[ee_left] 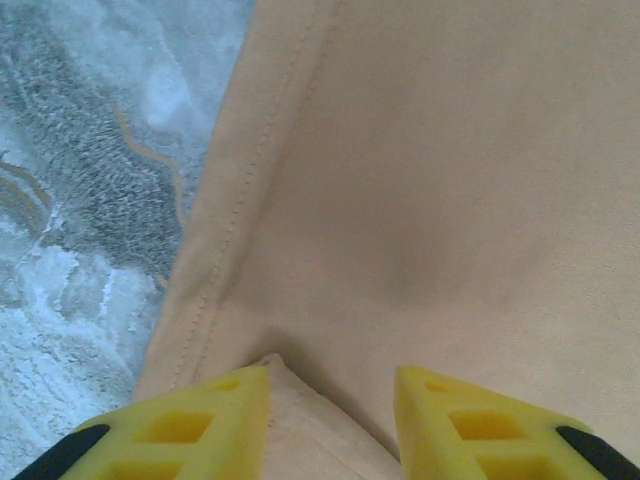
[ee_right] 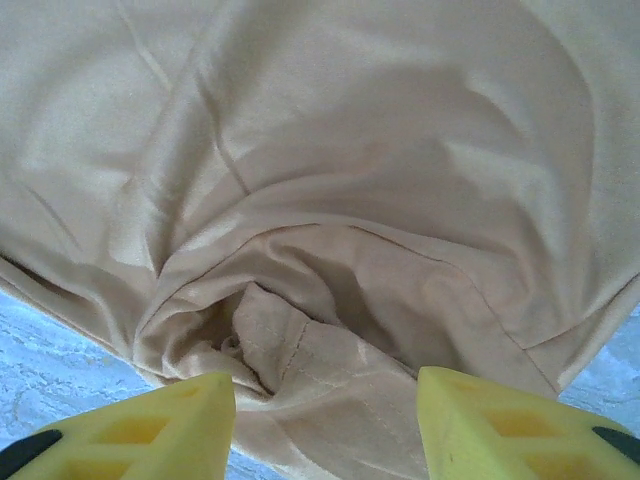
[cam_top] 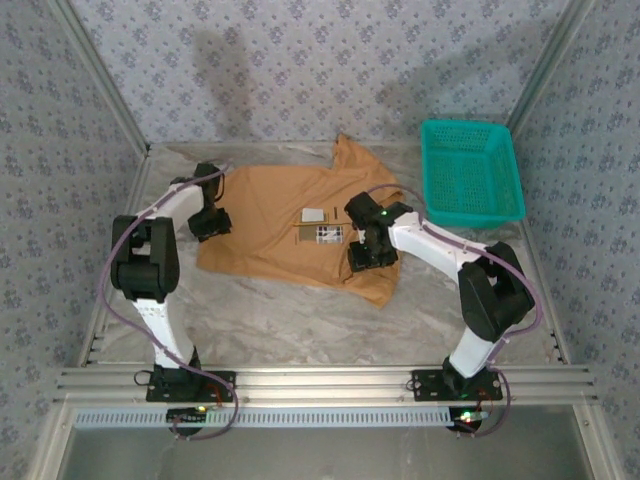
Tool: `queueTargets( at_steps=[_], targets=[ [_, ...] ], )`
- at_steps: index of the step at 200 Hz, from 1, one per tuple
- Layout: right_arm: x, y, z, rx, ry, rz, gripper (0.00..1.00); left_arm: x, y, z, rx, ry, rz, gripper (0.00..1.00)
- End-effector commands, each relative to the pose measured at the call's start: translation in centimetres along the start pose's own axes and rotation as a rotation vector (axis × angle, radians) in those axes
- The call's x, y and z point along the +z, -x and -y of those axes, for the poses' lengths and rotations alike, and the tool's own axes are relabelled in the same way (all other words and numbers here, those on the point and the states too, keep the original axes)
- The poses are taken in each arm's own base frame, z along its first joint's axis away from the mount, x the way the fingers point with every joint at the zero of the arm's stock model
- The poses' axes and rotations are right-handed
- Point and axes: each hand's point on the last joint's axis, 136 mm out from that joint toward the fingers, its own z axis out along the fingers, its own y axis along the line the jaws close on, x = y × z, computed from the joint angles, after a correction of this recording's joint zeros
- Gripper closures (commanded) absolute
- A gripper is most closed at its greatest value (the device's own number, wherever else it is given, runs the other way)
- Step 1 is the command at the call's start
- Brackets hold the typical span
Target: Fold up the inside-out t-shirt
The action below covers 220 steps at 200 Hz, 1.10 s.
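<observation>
The counter (cam_top: 300, 320), marbled grey-white, sits between walls of blue-grey flowered wallpaper (cam_top: 300, 60), with an aluminium rail (cam_top: 320, 380) along its near edge. The inside-out t-shirt (cam_top: 265, 215) lies spread mid-counter, toward the far edge, white label (cam_top: 313, 214) up. The left tool (cam_top: 211, 224) stands spread at its left hem; the right tool (cam_top: 365, 255), also spread, stands over bunched cloth. A teal basket (cam_top: 475, 214) fills the far right corner.
</observation>
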Motion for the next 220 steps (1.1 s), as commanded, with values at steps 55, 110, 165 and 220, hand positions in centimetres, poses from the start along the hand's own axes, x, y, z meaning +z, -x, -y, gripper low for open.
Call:
queueTargets(
  at_steps=[55,110,165,220],
  targets=[
    [0.2,0.5,0.7,0.035,0.02,-0.007,0.47,0.6,-0.9,-1.4,-0.014,0.065,-0.024,0.63],
    [1.4,0.1,0.8,0.023,0.013,-0.033,0.47,0.9,-0.5,-1.1,-0.025,0.057,-0.018,0.94],
    [2.2,0.0,0.3,0.002,0.041,-0.043,0.46,-1.4,-0.1,-1.2,-0.029,0.033,0.027,1.0],
    [4.5,-0.5,-1.3,0.005,0.109,-0.096,0.47,-4.9,-1.5,-1.8,-0.044,-0.02,0.081,1.0]
  ],
)
